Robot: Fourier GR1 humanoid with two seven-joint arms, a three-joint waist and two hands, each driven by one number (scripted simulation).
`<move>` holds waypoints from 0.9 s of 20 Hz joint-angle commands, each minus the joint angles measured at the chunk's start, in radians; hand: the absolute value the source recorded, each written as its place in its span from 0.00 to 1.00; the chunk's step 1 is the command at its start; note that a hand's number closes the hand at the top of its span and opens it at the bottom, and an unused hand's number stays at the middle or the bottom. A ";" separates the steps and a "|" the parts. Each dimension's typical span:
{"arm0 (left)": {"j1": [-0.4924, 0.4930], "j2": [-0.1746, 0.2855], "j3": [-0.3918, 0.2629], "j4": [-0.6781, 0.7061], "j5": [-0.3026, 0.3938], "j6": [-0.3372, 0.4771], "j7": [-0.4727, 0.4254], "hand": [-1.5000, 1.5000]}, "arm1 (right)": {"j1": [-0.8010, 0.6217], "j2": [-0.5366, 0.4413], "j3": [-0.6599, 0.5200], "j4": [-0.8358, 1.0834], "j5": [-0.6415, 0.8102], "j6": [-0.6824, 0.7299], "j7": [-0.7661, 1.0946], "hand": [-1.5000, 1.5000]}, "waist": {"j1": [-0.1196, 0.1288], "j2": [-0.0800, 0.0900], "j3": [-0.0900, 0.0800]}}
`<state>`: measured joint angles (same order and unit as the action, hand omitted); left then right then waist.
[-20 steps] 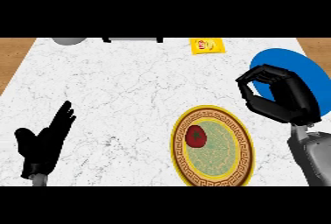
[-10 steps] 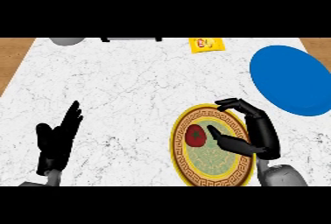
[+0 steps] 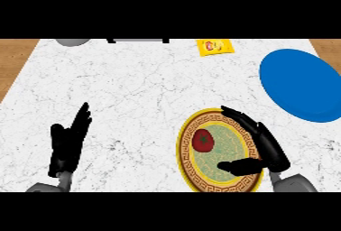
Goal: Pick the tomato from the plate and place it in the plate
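A red tomato (image 3: pixel 203 140) lies on the left part of a yellow patterned plate (image 3: pixel 193 173) near the counter's front. My right hand (image 3: pixel 263 146) hovers over that plate's right side, open, its fingers stretched toward the plate's far rim and the thumb pointing left below the tomato. A gap separates the hand from the tomato. A blue plate (image 3: pixel 301 84) rests at the right edge, farther back. My left hand (image 3: pixel 68 142) stays open at the lower left, fingers up.
A yellow snack packet (image 3: pixel 214 46) lies at the counter's back edge. A grey round object (image 3: pixel 73 42) and a dark bar (image 3: pixel 136 40) sit at the back left. Wooden floor shows beyond both counter sides.
My right hand came from over the blue plate down and left to the yellow plate, then settled lower over its right side. The left hand shifted slightly. The tomato has not moved.
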<state>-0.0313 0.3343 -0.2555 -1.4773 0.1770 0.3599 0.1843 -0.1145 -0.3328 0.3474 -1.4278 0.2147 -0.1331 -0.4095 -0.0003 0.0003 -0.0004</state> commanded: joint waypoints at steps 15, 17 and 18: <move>0.014 -0.049 0.020 0.032 -0.053 -0.018 -0.026 0.50 | -0.235 -0.075 0.126 -0.056 0.219 0.425 0.594 0.00 | 0.006 0.000 0.000; -0.055 -0.111 -0.005 0.073 -0.091 0.028 0.010 0.50 | -0.221 -0.018 0.179 -0.079 0.273 0.421 0.664 0.00 | 0.001 0.001 0.000; -0.015 -0.023 0.060 -0.022 -0.038 -0.056 0.047 0.50 | -0.224 0.025 0.170 -0.037 0.309 0.396 0.657 0.00 | 0.006 0.000 0.000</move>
<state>-0.0473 0.2939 -0.2290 -1.4626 0.1308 0.3421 0.2023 -0.3156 -0.3792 0.5034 -1.5260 0.4643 0.2445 0.2094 0.0035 -0.0006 -0.0007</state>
